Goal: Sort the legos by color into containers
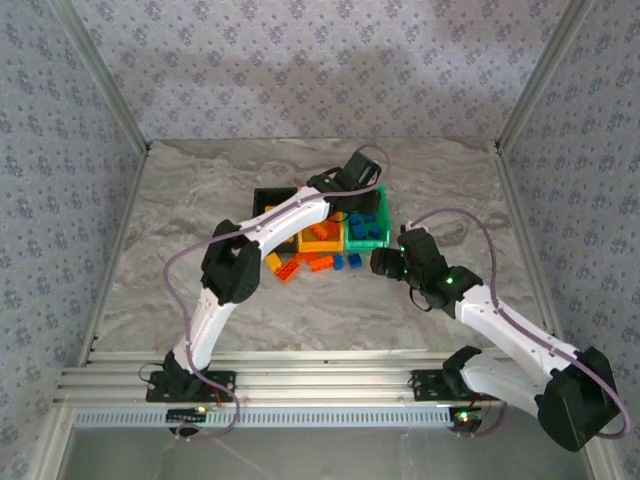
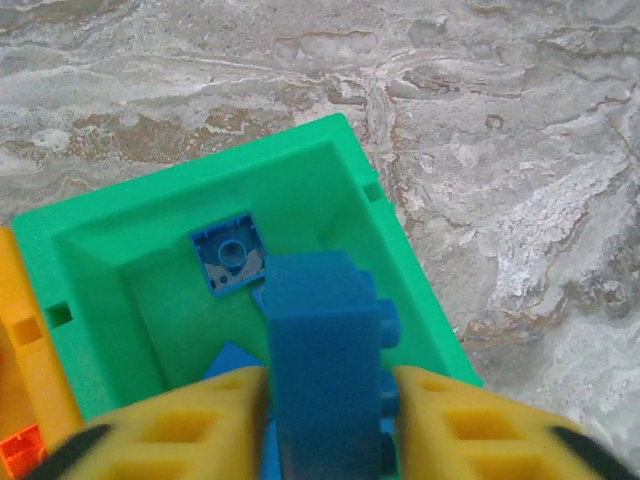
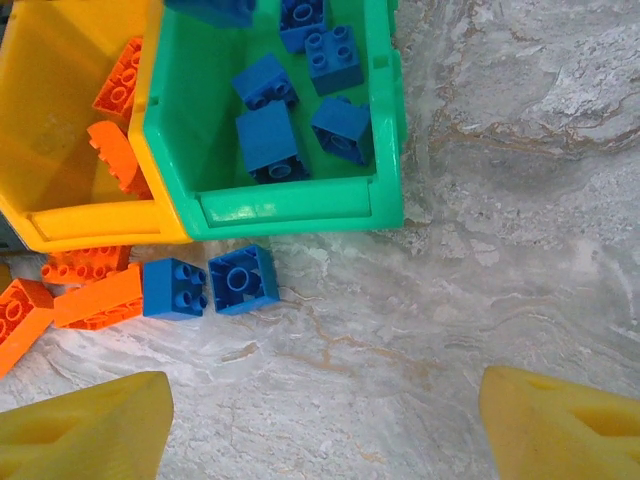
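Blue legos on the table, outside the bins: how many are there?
2, side by side before the green bin: one blue lego, another right of it. Others may be hidden.

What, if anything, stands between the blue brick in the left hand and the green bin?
Nothing visible does. The blue brick in the left hand hangs over the green bin, whose top is open. On its floor lie only other blue bricks, which leave room to drop it.

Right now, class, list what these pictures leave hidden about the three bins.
Black bin: top external view, the left arm covers its inside.
Green bin: left wrist view, the blue brick in the left gripper hides its near floor.
Yellow-orange bin: right wrist view, cut off by the top edge.
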{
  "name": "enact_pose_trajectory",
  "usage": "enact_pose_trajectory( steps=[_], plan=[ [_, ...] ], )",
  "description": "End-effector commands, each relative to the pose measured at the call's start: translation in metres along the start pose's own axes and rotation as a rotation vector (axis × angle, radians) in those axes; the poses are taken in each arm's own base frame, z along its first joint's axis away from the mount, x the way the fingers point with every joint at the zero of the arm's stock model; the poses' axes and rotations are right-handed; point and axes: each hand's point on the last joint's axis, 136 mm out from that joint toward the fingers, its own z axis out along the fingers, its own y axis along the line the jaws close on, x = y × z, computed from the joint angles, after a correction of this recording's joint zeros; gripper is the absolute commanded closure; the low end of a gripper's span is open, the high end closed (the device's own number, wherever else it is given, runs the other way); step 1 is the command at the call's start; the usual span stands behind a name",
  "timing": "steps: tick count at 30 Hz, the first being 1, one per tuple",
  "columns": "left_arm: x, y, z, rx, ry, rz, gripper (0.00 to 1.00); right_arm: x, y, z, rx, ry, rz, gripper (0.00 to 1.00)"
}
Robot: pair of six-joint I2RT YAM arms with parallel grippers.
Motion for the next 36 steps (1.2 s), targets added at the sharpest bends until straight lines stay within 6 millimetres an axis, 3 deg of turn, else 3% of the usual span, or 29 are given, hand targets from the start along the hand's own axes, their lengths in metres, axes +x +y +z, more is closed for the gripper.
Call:
enact_pose_trajectory(
  steps=[1, 5, 8, 12, 13, 20, 26, 29, 31, 36],
  plan=[
    [-0.012, -0.004, -0.008, 0.004, -0.009, -0.009, 0.49, 0.007, -0.009, -0.003, 0.024, 0.01, 0.013, 0.17],
    [-0.031, -0.019, -0.032, 0.049, -0.064, -0.011, 0.31, 0.006, -0.007, -0.004, 0.01, 0.002, 0.011, 0.16],
    [-0.043, -0.029, -0.057, 0.082, -0.103, -0.004, 0.23, 0.007, -0.002, -0.003, -0.02, 0.007, 0.008, 0.16],
    [-0.049, -0.041, -0.103, 0.146, -0.182, -0.002, 0.11, 0.009, 0.008, 0.0, -0.067, 0.015, -0.003, 0.16],
    [-0.051, -0.044, -0.119, 0.169, -0.211, -0.006, 0.02, 0.011, 0.01, 0.002, -0.076, 0.02, -0.009, 0.16],
    [0.007, -0.025, -0.19, 0.233, -0.268, -0.059, 0.01, 0.019, 0.027, 0.02, -0.113, 0.056, -0.048, 0.15],
    [0.094, 0.038, -0.217, 0.089, -0.238, -0.1, 0.01, 0.024, 0.044, 0.048, -0.115, 0.082, -0.092, 0.16],
    [0.132, 0.068, -0.227, 0.045, -0.221, -0.155, 0.01, 0.027, 0.042, 0.065, -0.068, 0.099, -0.102, 0.18],
    [0.153, 0.086, -0.233, 0.014, -0.211, -0.193, 0.0, 0.027, 0.04, 0.075, -0.039, 0.104, -0.098, 0.2],
    [0.181, 0.113, -0.246, -0.028, -0.224, -0.26, 0.01, 0.023, 0.038, 0.093, 0.004, 0.09, -0.072, 0.24]
  ],
)
